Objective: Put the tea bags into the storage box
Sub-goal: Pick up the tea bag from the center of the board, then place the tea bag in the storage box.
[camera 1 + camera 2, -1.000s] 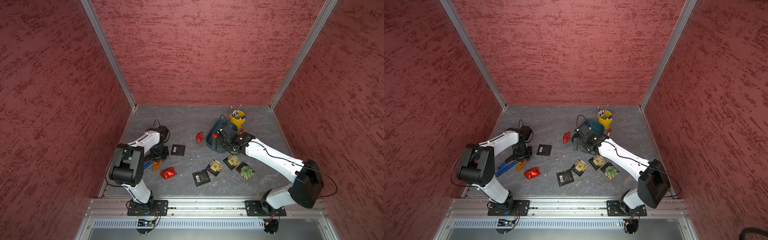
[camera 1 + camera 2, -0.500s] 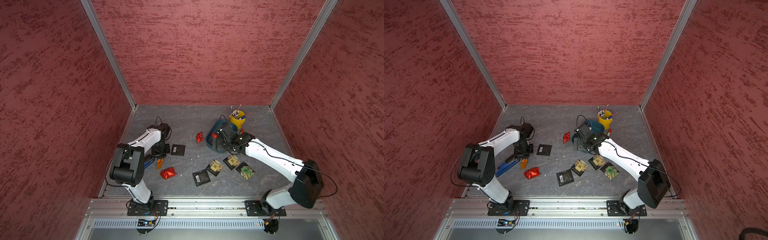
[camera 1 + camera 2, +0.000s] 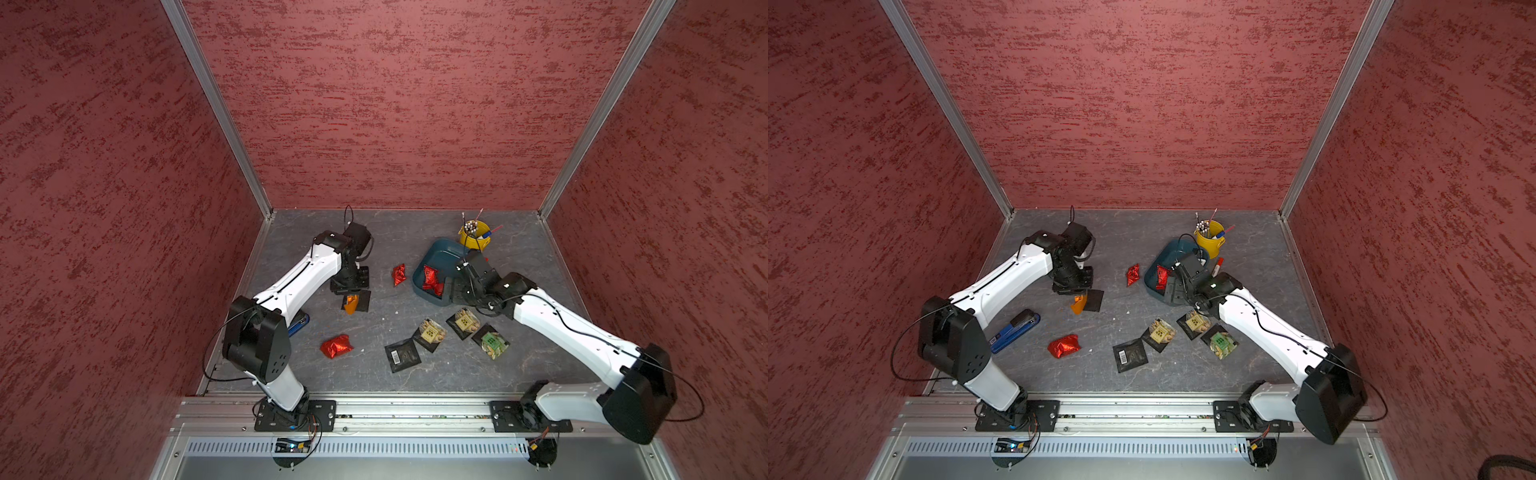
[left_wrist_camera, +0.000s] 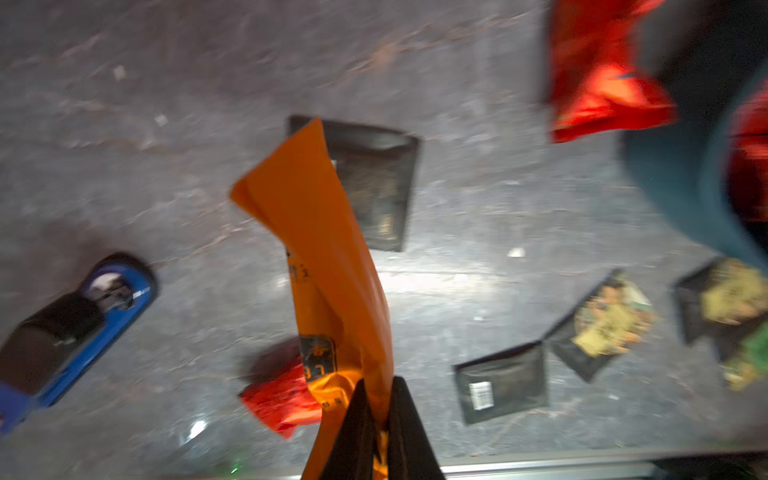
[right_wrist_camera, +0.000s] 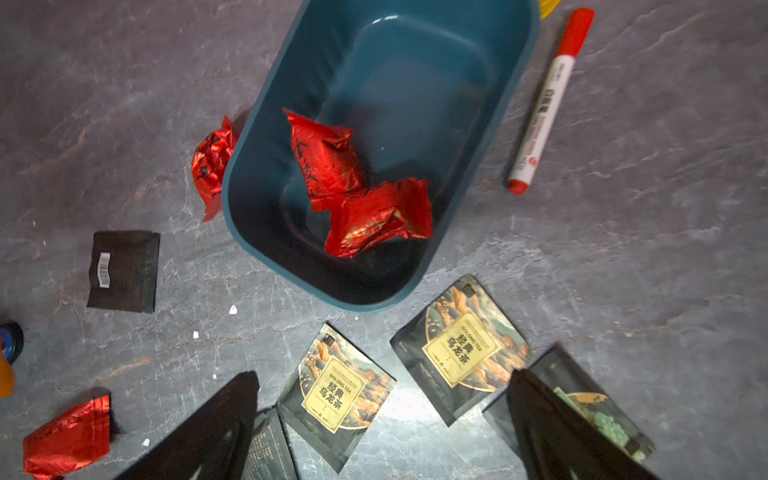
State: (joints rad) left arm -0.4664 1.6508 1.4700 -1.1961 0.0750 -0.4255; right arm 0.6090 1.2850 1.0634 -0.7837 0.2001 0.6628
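Grey tabletop [image 3: 457, 374] | L jaws pinched on orange tea bag [image 4: 324, 232] | R jaws wide, empty, by storage box [image 5: 415, 83]

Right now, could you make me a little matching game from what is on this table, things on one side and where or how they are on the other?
Things:
1. orange tea bag
2. two red tea bags
3. marker
4. right pincer

Place or state:
A. open and empty
B. inside the storage box
C. pinched in the left pincer
D. lying on the table beside the storage box

Pairs: 1-C, 2-B, 3-D, 4-A
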